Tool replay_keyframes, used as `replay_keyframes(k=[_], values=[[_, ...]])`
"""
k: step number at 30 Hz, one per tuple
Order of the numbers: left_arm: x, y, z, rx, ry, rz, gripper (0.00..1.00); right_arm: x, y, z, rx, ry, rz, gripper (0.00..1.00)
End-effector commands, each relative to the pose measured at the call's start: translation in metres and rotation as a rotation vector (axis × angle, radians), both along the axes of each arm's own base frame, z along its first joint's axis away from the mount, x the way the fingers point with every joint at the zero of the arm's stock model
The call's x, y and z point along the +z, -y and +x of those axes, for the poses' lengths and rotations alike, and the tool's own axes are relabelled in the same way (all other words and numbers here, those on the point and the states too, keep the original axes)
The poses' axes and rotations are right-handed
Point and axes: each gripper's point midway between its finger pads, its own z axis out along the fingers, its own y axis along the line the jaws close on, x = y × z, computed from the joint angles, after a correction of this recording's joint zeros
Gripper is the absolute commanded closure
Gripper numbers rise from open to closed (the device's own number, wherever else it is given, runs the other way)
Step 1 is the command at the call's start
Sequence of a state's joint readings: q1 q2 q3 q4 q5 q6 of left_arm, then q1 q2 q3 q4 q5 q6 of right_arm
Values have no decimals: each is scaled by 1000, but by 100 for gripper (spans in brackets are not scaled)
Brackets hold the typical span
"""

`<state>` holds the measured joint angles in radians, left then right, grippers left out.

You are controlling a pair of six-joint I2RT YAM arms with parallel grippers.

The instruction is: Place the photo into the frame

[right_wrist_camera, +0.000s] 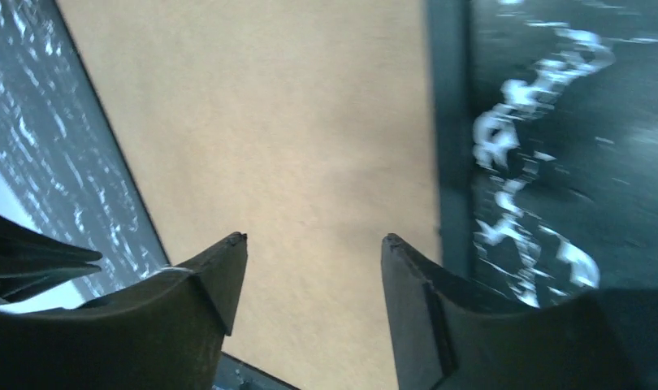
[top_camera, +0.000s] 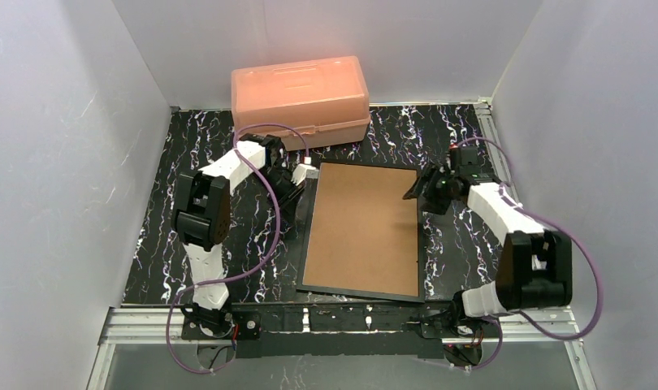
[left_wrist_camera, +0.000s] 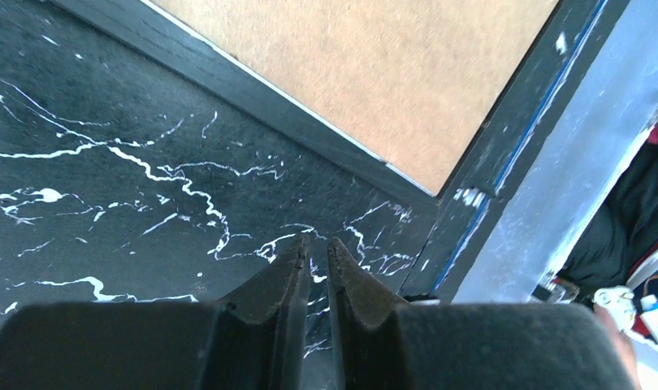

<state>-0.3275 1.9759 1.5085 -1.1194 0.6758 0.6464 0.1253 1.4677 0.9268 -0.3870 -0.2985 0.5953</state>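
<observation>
The frame point(top_camera: 358, 293) lies flat on the marbled black mat, its black rim around a plain brown backing board point(top_camera: 365, 229) that fills it. The photo is hidden. My left gripper point(top_camera: 298, 197) hovers over the mat just left of the frame's left edge. In the left wrist view its jaws point(left_wrist_camera: 316, 241) stand a narrow slit apart with only mat between them, and the frame's rim point(left_wrist_camera: 253, 89) and board point(left_wrist_camera: 366, 73) lie beyond. My right gripper point(top_camera: 413, 193) is above the frame's right edge. Its jaws point(right_wrist_camera: 313, 237) are wide open and empty over the board point(right_wrist_camera: 269, 122), beside the rim point(right_wrist_camera: 449, 122).
A peach plastic box point(top_camera: 301, 96) stands at the back, just beyond the frame's far-left corner. White walls close in on both sides. An aluminium rail point(left_wrist_camera: 537, 187) runs along the table's near edge.
</observation>
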Motion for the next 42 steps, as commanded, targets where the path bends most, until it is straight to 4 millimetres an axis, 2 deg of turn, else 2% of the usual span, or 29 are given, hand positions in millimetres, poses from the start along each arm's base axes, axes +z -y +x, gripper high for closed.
replay_keyframes(k=[1,3,5,9,13,16,21,27,29,32,34,36,39,40,42], values=[[-11,-17,-11,-119,50,24,88,4,44,-8,-119,15,-100,24],[-16,-20,-18,-168,72,32,89,-4,45,-5,-117,0,-101,16],[-23,-22,-27,-214,87,42,89,-13,37,0,-88,-14,-65,10],[-39,-25,-37,-298,120,86,90,-24,20,18,-56,-20,10,5],[-46,-20,-41,-334,156,82,93,-22,4,39,-19,3,21,5],[-50,-15,-44,-357,163,79,94,-20,-17,51,23,16,28,5],[-58,-13,-55,-392,161,84,94,-19,-61,61,110,22,35,5],[-50,-12,-70,-406,155,68,95,-28,-96,67,185,7,25,5],[-37,-11,-75,-400,144,51,95,-27,-99,71,195,18,16,5],[-16,-9,-84,-399,125,15,95,-13,-101,80,221,62,12,3],[-7,-12,-89,-422,127,6,95,-6,-92,83,223,66,-43,3],[-10,-27,-89,-454,161,50,95,0,-79,80,207,74,-80,1],[-16,-51,-70,-443,218,103,96,5,-61,70,169,77,-75,1],[-13,-56,-58,-401,230,104,97,7,-54,65,157,69,-79,1],[-2,-61,-21,-266,242,90,96,12,-45,52,130,61,-86,1]])
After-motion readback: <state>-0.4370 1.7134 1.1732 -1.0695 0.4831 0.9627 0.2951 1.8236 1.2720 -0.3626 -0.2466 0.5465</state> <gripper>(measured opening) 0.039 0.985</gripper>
